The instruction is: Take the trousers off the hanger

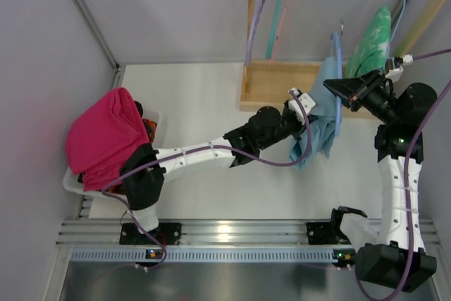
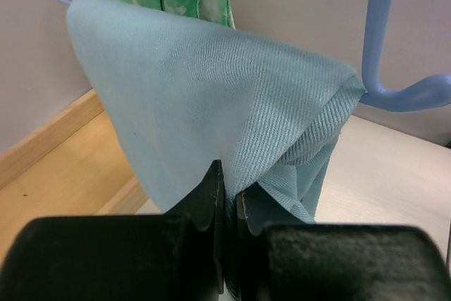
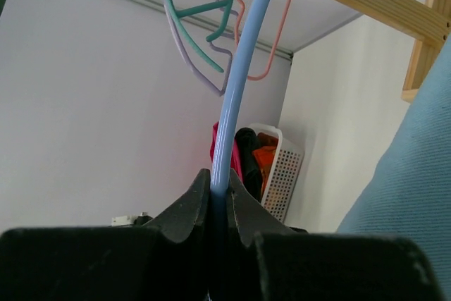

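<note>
Light blue trousers (image 1: 318,121) hang folded over a blue plastic hanger (image 1: 337,79) at the right of the table. My left gripper (image 1: 301,98) is shut on a fold of the trousers (image 2: 211,96); the cloth is pinched between its jaws (image 2: 230,192). My right gripper (image 1: 337,88) is shut on the blue hanger's bar (image 3: 239,89), which rises from between its jaws (image 3: 220,185). The hanger's arm (image 2: 394,75) shows at the right of the trousers in the left wrist view. A corner of the trousers (image 3: 409,195) shows at the right of the right wrist view.
A wooden rack (image 1: 282,82) stands behind the trousers, with several empty hangers (image 1: 271,5) on its rail. A green patterned garment (image 1: 372,37) hangs at the far right. A white laundry basket (image 1: 74,181) heaped with a pink garment (image 1: 102,135) sits at the left.
</note>
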`<action>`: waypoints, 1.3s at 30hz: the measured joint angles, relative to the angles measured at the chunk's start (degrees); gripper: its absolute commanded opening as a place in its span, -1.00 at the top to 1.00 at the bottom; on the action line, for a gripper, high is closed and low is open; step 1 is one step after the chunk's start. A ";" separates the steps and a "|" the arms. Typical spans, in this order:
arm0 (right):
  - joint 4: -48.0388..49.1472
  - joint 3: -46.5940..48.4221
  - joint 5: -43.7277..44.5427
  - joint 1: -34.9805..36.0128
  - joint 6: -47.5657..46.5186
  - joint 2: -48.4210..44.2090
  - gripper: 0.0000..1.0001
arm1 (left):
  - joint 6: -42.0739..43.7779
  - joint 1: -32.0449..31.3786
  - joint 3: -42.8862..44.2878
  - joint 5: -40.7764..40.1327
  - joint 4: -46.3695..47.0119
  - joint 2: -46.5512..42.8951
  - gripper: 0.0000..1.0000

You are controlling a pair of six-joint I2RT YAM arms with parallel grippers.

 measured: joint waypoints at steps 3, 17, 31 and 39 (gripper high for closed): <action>0.39 -1.27 -1.66 -1.01 -0.39 0.33 1.00 | 1.27 0.20 -0.15 -0.26 -1.53 -1.64 1.00; 5.51 -10.19 -9.25 -6.45 0.04 3.39 1.00 | 5.79 1.27 0.68 -1.42 -8.24 -6.78 1.00; 1.92 -17.42 -12.79 -11.74 -13.94 7.04 1.00 | 7.67 2.21 12.76 -3.26 -16.94 -6.67 1.00; -1.68 -18.78 -13.70 -13.62 -22.73 11.34 1.00 | 7.89 2.25 16.72 -3.02 -20.83 -5.90 1.00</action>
